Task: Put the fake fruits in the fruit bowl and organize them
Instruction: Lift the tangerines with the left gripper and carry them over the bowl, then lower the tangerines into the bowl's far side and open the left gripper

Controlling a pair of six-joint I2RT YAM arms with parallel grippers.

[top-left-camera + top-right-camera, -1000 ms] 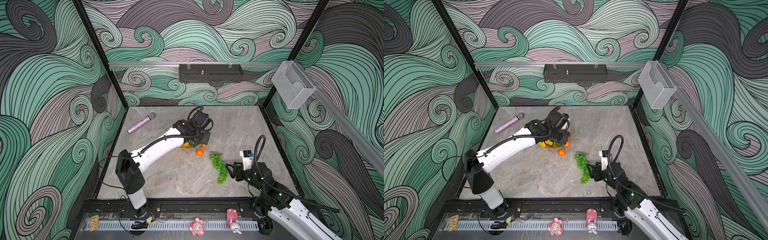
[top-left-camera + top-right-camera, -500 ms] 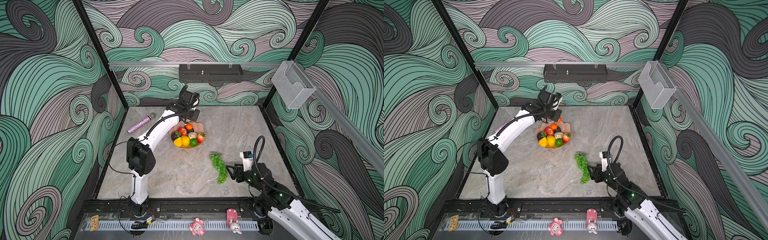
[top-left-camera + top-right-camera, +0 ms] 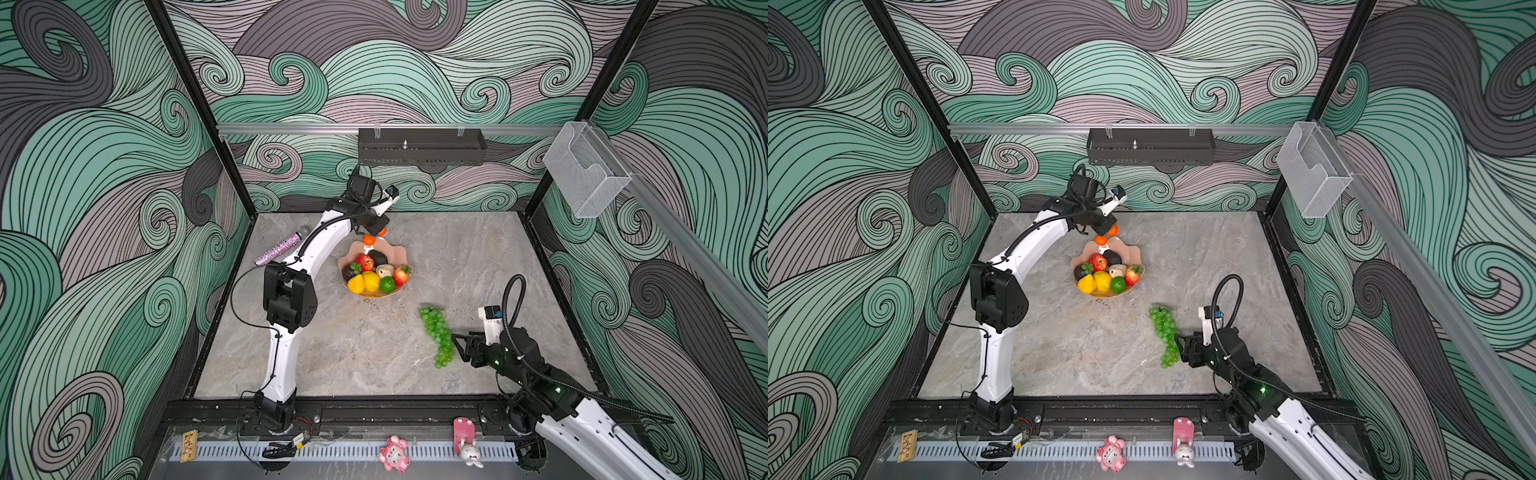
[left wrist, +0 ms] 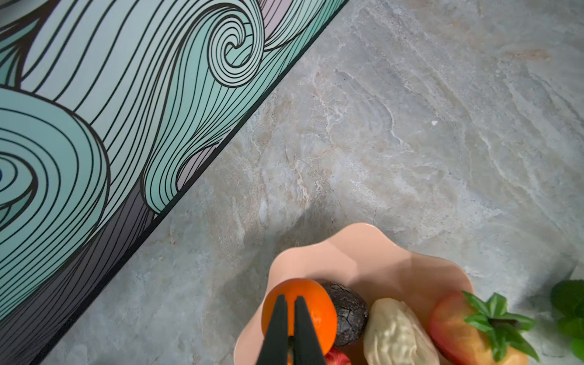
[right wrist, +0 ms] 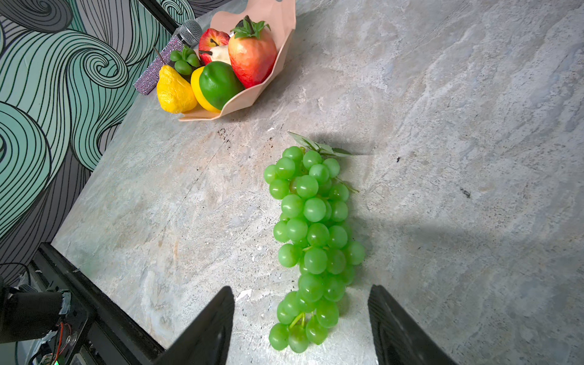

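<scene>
The salmon fruit bowl (image 3: 400, 254) (image 3: 1134, 252) (image 4: 363, 249) (image 5: 246, 98) sits mid-table, holding an apple (image 3: 365, 262), avocado (image 4: 347, 313), cream pear (image 4: 395, 335), strawberry (image 5: 252, 53), lime (image 5: 218, 82), lemon (image 3: 371, 281) and yellow pear (image 5: 173, 91). My left gripper (image 3: 372, 234) (image 3: 1105, 233) (image 4: 291, 297) hangs above the bowl's far rim, shut, with a tangerine (image 3: 368, 239) (image 4: 313, 313) at its tips and a second one (image 3: 382, 231) beside it. Green grapes (image 3: 436, 332) (image 3: 1165, 332) (image 5: 313, 227) lie on the table. My right gripper (image 3: 457, 347) (image 3: 1179, 347) (image 5: 301, 288) stands open, its fingers either side of the bunch's near end.
A glittery microphone (image 3: 278, 249) lies left of the bowl near the wall. The left arm's elbow (image 3: 289, 295) stands over the table's left part. A clear box (image 3: 582, 174) and a black shelf (image 3: 419, 147) hang on the walls. Small toys (image 3: 392, 453) sit along the front rail.
My left gripper has moved from the bowl's near side, where it hid the bowl, to above its far rim, and the tangerines have gone with it. The right arm and grapes have stayed put.
</scene>
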